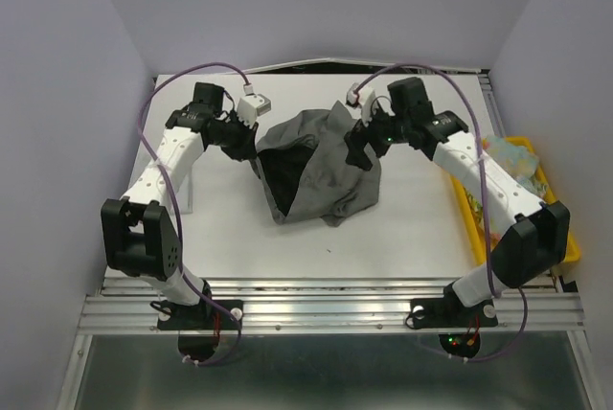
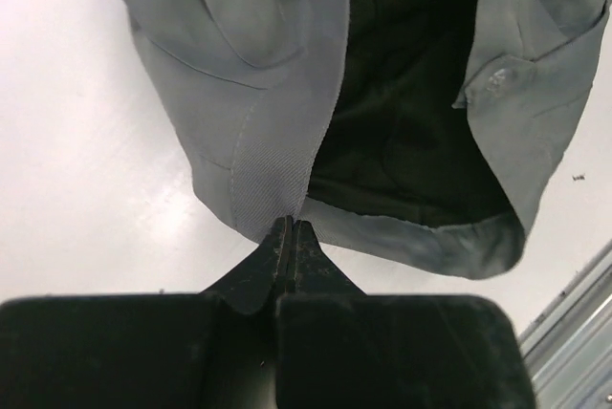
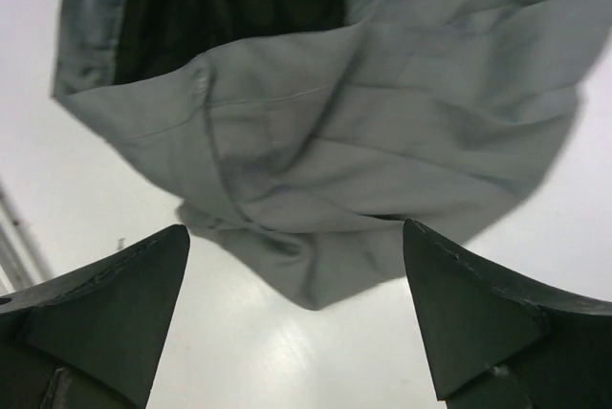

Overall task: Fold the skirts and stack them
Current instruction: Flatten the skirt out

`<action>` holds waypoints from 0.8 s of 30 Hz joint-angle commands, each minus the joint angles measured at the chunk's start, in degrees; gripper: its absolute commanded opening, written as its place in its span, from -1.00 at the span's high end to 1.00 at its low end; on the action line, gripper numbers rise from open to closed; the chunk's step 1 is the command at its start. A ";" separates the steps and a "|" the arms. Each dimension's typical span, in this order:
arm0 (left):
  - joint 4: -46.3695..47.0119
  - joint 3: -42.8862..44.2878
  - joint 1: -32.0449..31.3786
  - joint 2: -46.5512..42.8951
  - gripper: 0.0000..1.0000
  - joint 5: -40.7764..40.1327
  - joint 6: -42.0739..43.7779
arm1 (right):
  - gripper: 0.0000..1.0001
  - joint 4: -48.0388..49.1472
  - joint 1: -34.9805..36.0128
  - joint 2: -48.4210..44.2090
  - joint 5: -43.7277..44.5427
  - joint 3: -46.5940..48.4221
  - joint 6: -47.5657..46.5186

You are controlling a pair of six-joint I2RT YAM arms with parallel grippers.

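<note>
Your left gripper [image 2: 292, 229] has its fingers pressed flat together on the waistband edge of the grey skirt [image 1: 321, 166], near the left-centre of the white table [image 1: 402, 238]. To its left a flat, pale panel lies on the tabletop before the lilac side wall.

The skirt sits mid-table, bunched and partly raised, with its waist gaping towards the near edge to show a black lining. The outer cloth is a smooth, matte charcoal weave with stitched seams, a ribbed waistband and a small button [image 2: 497, 76]. Its hem falls in soft, rounded folds.

Your right gripper [image 3: 295, 229] hangs over the skirt's right side with its two dark wedge fingers spread wide and nothing between them.

Open table lies in front of the skirt, down to the ridged aluminium rail [image 1: 335, 307]. At the far right, a yellow tray [image 1: 549, 180] holds pastel floral cloth [image 1: 512, 156].
</note>
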 commanded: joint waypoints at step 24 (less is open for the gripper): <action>1.58 -4.36 -0.31 0.68 1.00 2.53 -1.68 | 0.17 14.73 22.66 20.91 27.89 -4.51 5.64</action>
